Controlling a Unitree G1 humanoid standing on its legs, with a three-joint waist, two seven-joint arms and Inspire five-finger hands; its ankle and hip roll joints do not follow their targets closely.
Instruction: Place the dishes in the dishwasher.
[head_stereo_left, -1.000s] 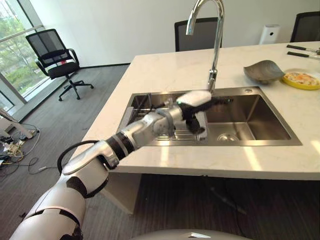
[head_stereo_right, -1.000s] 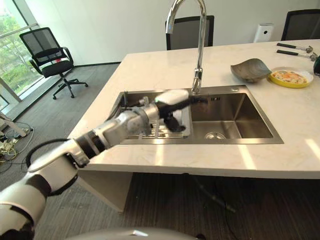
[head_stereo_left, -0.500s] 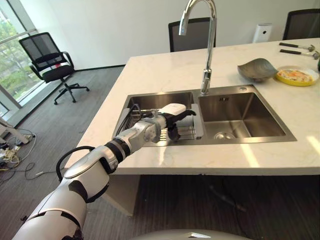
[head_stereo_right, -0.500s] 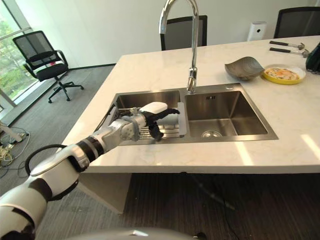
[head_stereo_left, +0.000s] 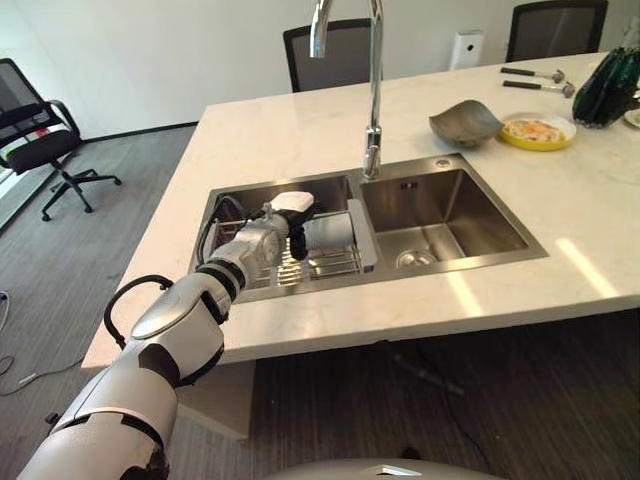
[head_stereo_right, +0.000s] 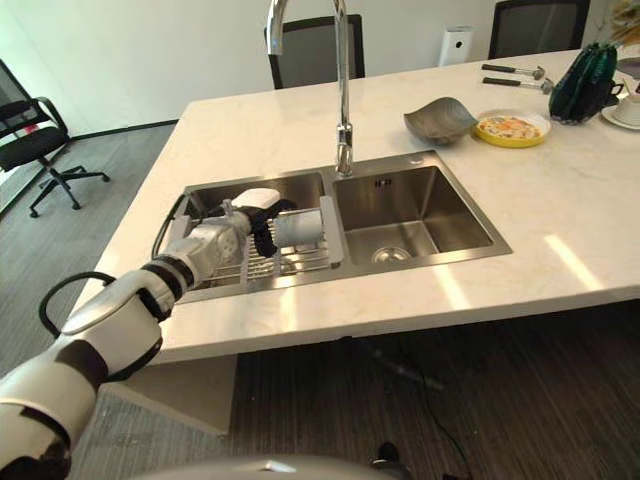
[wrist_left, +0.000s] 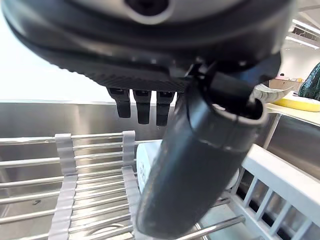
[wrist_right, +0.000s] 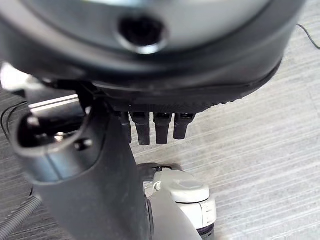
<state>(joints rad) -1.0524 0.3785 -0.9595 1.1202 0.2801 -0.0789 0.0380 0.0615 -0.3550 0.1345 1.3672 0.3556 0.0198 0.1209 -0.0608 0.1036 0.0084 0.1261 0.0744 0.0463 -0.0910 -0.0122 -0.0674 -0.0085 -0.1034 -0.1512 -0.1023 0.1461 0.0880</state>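
Reaching into the left basin of the sink (head_stereo_left: 300, 190) with my left hand (head_stereo_left: 283, 212), hovering over the wire rack (head_stereo_left: 320, 262) right by a white cup (head_stereo_right: 298, 227) lying on its side there. My fingers (wrist_left: 142, 106) hang loosely bent over the rack, not holding anything as far as I can tell. So honestly I'd say barely started: grey bowl (head_stereo_left: 464, 122) and yellow plate (head_stereo_left: 536, 132) are way off on the counter (head_stereo_left: 280, 135). My right hand (wrist_right: 150, 90) hangs idle over the floor, fingers loosely bent, holding nothing.
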